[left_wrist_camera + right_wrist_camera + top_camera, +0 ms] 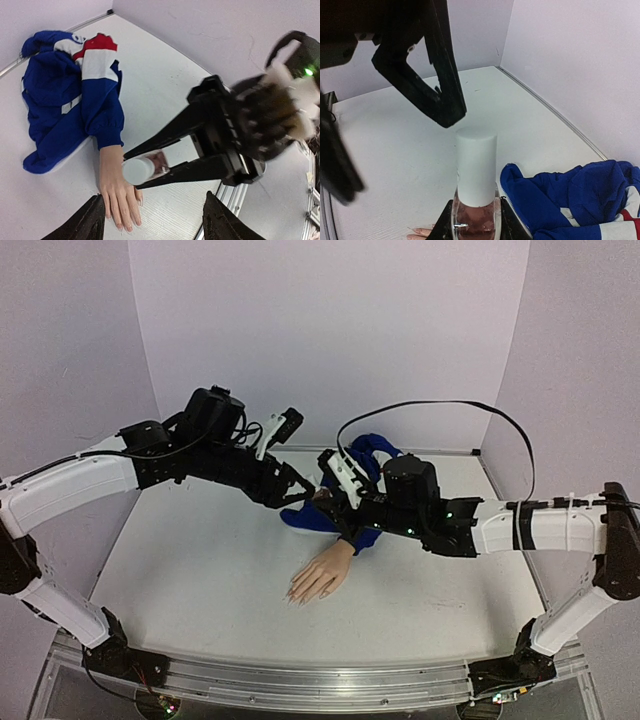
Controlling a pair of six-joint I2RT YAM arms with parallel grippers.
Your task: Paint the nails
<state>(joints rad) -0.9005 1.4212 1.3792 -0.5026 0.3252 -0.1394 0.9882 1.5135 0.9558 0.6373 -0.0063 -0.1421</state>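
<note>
The mannequin hand point(322, 577) lies on the worktop point(200, 570), lower centre of the top view. The left end effector point(155, 222) gapes wide; square it over the white cap point(476, 165) before closing. The right end effector point(476, 227) clamps the polish bottle point(470, 215). The nails point(297, 595), at the fingertips, are pale and unpainted.

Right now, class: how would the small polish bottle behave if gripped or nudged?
The polish bottle looks like glass, so it is probably rigid and slippery. Its tall white cap over a small body suggests it tips easily.

Blue jacket point(50, 115) crumpled on white table point(200, 570)
</note>
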